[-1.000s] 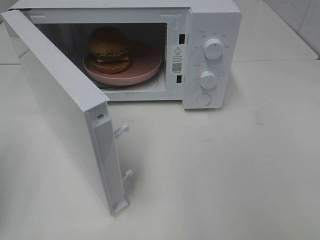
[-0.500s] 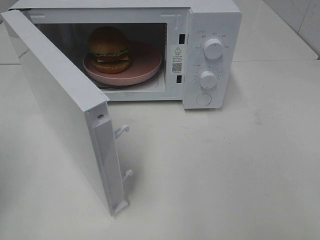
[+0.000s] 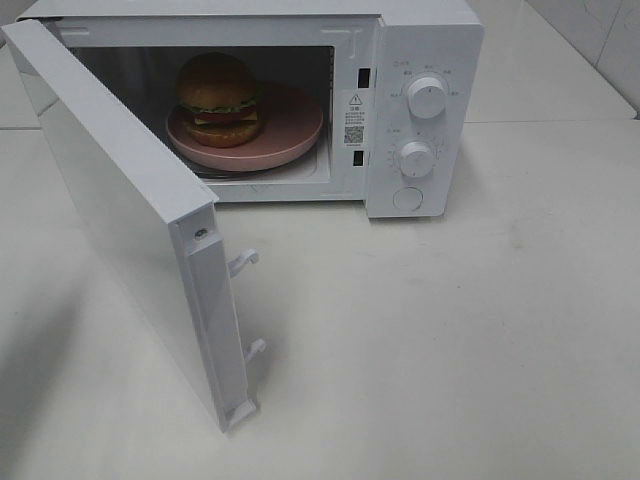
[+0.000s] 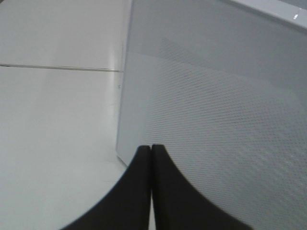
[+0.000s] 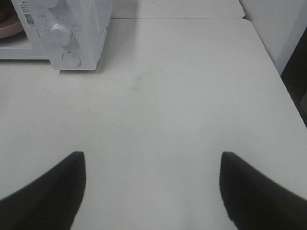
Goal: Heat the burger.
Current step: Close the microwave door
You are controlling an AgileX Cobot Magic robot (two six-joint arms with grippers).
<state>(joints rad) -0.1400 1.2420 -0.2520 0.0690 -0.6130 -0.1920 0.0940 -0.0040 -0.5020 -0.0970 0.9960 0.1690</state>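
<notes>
Inside microwave: burger on pink plate, door swung wide open.
Burger sits left of plate centre, bun up. Microwave stands on white tabletop. Left pincer clenched, fingertips touching, nothing between them, close to door's mesh panel. Right pincer released, fingers spread wide above tabletop, well apart from microwave's knobs.
</notes>
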